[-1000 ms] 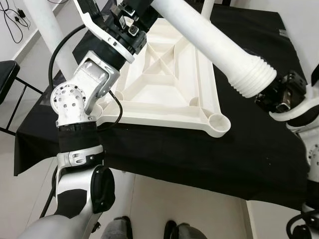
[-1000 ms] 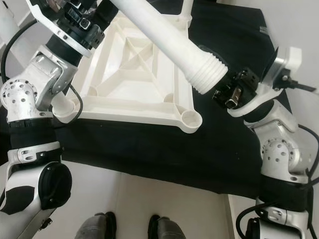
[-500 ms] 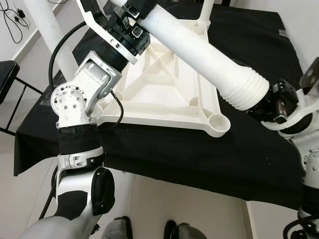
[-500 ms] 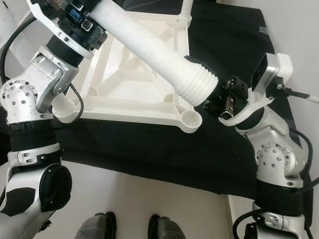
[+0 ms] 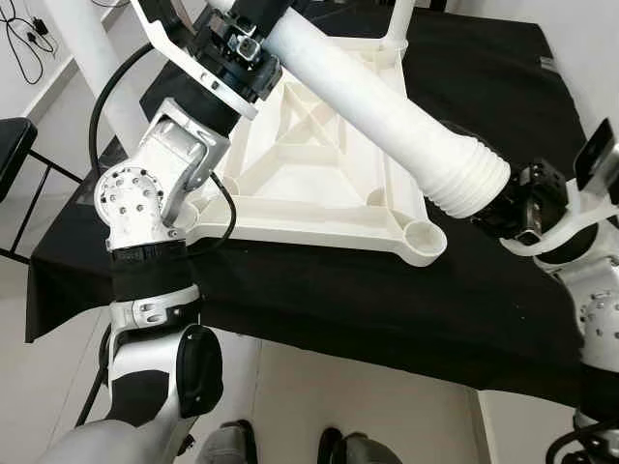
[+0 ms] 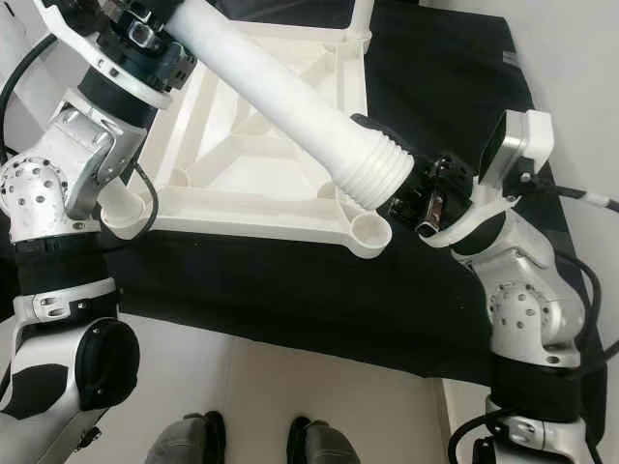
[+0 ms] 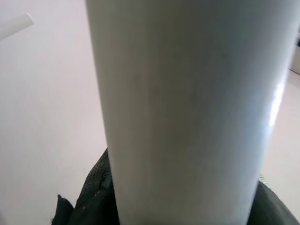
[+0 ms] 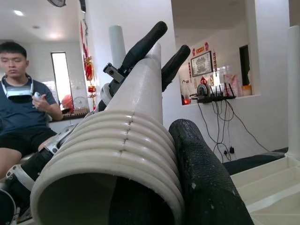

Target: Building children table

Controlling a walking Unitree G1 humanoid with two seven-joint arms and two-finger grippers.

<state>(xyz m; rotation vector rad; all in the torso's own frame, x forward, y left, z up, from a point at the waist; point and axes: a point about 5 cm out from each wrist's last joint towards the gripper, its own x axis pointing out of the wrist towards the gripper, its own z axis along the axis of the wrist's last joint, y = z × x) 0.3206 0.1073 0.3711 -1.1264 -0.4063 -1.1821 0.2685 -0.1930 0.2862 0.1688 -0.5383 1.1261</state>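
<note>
Both arms are up on one part here: a long white table leg (image 5: 377,106) held at a slant above the counter (image 5: 319,300), which is draped in black cloth. The left claw (image 5: 253,29) is closed around the leg's plain far end, up at the far left; in the right wrist view its two black fingers (image 8: 150,40) sit either side of the tube. In the left wrist view the leg's smooth white side is right up against the camera.

Down at the near right, the right claw (image 6: 406,188) has the ribbed, threaded end (image 6: 372,174). One black finger lies along the outside of the ribs, plain to see in the right wrist view (image 8: 206,183), and the other seems to reach into the hollow mouth, so the claw is clamped on the wall of the tube.

Under the leg lies the white tabletop (image 5: 309,184), upside down on the cloth, its cross-braced ribs facing up. The near right corner socket (image 5: 423,238) is open, and the threaded end hangs just above and beside it, not in it. The near left socket (image 6: 126,208) sits close by the left arm's elbow. At the far right corner a leg (image 5: 398,19) stands upright.

A black chair (image 5: 14,145) is off at the left edge. In the right wrist view a person (image 8: 21,112) sits in the background.
</note>
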